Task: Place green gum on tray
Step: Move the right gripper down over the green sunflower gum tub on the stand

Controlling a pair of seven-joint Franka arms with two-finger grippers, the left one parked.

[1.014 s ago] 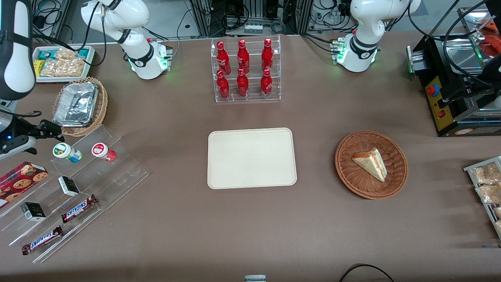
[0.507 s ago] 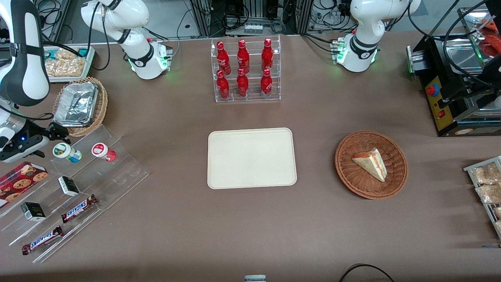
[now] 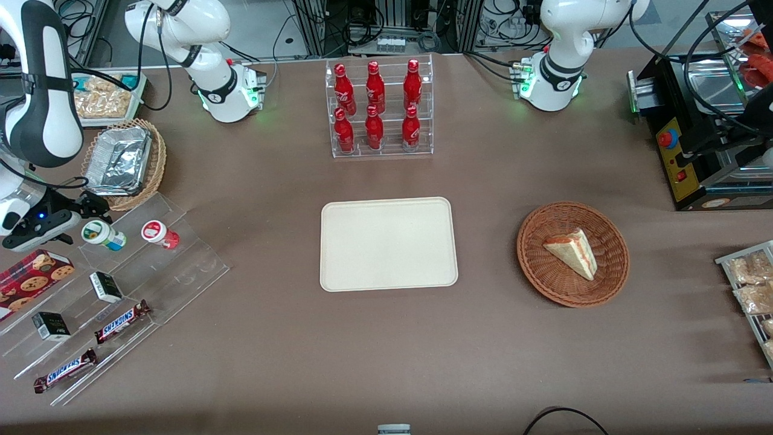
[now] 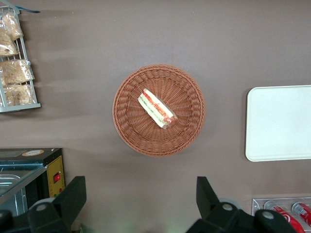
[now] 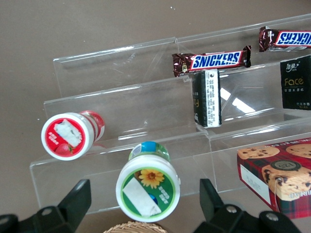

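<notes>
The green gum (image 3: 102, 234) stands on the top step of a clear acrylic rack (image 3: 181, 266) at the working arm's end of the table. Its green-and-white lid (image 5: 148, 188) faces the wrist camera and sits between my two dark fingers (image 5: 73, 200). My gripper (image 3: 89, 216) (image 5: 144, 206) is open, hanging just above the canister without touching it. The cream tray (image 3: 386, 244) (image 4: 279, 121) lies flat mid-table with nothing on it, well away from the gum, toward the parked arm.
A red-lidded canister (image 3: 158, 233) (image 5: 68, 136) stands beside the gum. Snickers bars (image 5: 211, 60), black boxes (image 5: 206, 99) and a cookie box (image 5: 277, 170) share the rack. A wicker basket of foil trays (image 3: 124, 163), a bottle rack (image 3: 377, 109) and a sandwich basket (image 3: 572, 254) stand around.
My arm has swung in from the table's end, carrying the open gripper closer to the green gum. The objects have not moved.
</notes>
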